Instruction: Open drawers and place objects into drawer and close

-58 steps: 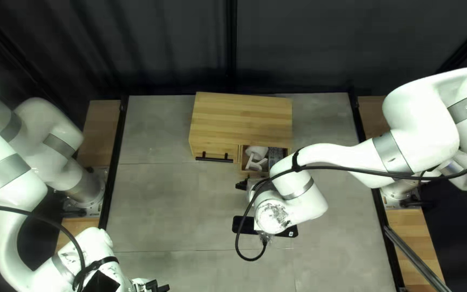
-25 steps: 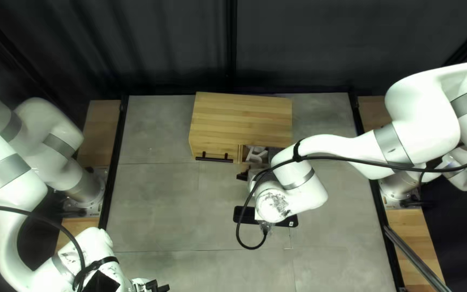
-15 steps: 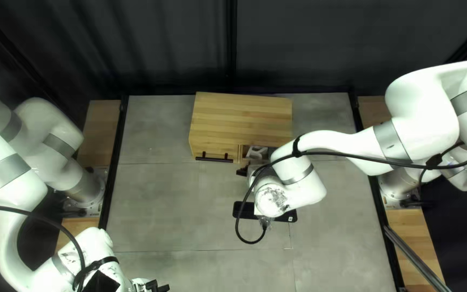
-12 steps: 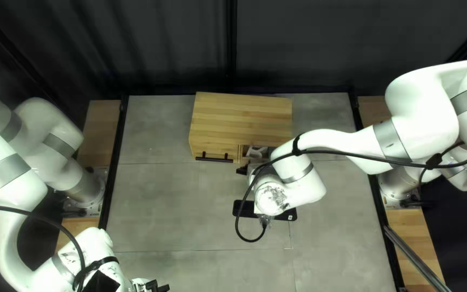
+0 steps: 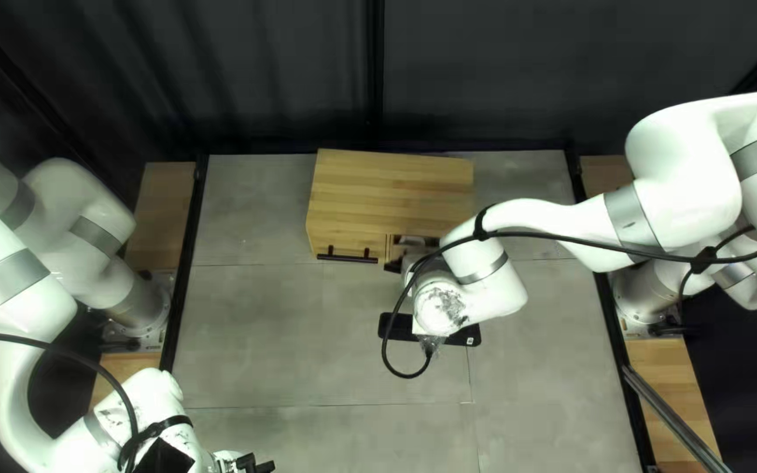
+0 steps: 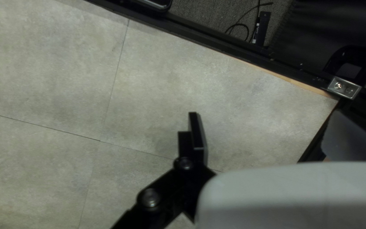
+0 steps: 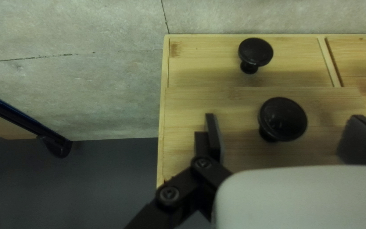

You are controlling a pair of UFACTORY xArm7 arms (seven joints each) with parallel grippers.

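Have the left gripper [image 5: 258,463] spread wide near the close edge of the table [image 5: 308,350]. Farther in, find a black strip [image 5: 405,325] (white label [image 5: 470,341] too small to read) partly beneath the right arm [image 5: 503,296]. Have the right gripper [image 5: 393,265] spread, framing without touching a round black knob [image 7: 284,118] on a pale-grained, partly open drawer [image 7: 229,104] in the wooden cabinet [image 5: 387,193]. Beyond, dark curtain [image 5: 247,79].
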